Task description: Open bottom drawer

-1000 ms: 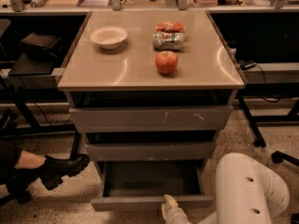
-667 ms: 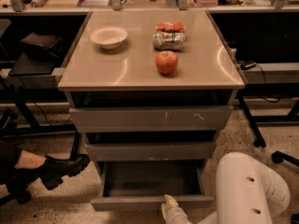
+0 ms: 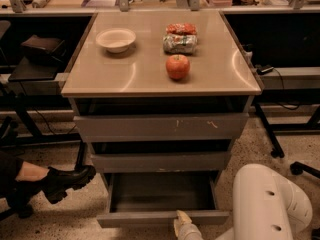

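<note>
The bottom drawer (image 3: 162, 218) of the grey cabinet stands pulled out, and its shallow grey tray body (image 3: 161, 191) shows empty. Its narrow front runs along the lower edge of the view. My gripper (image 3: 183, 223) is at the drawer front's right of middle, its pale tip touching the front's top edge; the rest is cut off by the frame's bottom. My white arm (image 3: 267, 204) rises at the lower right. Above, the mid-sized drawer front (image 3: 160, 161) and the widest front with pale scratch marks (image 3: 161, 127) stay pushed in.
On the cabinet top (image 3: 100, 74) sit a white bowl (image 3: 115, 39), a red apple (image 3: 177, 66) and a snack bag (image 3: 180, 38). A person's black shoe (image 3: 67, 181) is held above the floor at left. Desk legs and cables stand on both sides.
</note>
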Tool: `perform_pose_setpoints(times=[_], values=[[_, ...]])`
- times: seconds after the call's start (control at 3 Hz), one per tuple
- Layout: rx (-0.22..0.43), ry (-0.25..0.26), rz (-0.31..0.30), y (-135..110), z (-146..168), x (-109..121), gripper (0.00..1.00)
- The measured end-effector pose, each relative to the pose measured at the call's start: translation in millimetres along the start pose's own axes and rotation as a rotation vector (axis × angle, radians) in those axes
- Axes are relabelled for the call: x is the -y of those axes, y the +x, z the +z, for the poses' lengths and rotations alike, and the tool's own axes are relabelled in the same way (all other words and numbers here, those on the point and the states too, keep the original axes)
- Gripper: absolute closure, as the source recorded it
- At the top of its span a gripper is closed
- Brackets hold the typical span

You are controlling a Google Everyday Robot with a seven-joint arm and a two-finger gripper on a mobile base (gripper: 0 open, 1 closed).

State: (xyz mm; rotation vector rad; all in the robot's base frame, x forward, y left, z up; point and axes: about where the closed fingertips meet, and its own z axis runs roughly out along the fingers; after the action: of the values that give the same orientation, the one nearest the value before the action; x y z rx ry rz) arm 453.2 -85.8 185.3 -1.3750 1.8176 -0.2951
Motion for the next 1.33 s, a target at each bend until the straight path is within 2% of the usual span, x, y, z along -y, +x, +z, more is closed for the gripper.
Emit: perform_pose_setpoints(times=[0.67,1.33], values=[[0.004,-0.004,0.016,0.2,-22.1,-15.8,1.0],[0.004,-0.004,0.016,-6.5,-30.4,-6.3,1.0]])
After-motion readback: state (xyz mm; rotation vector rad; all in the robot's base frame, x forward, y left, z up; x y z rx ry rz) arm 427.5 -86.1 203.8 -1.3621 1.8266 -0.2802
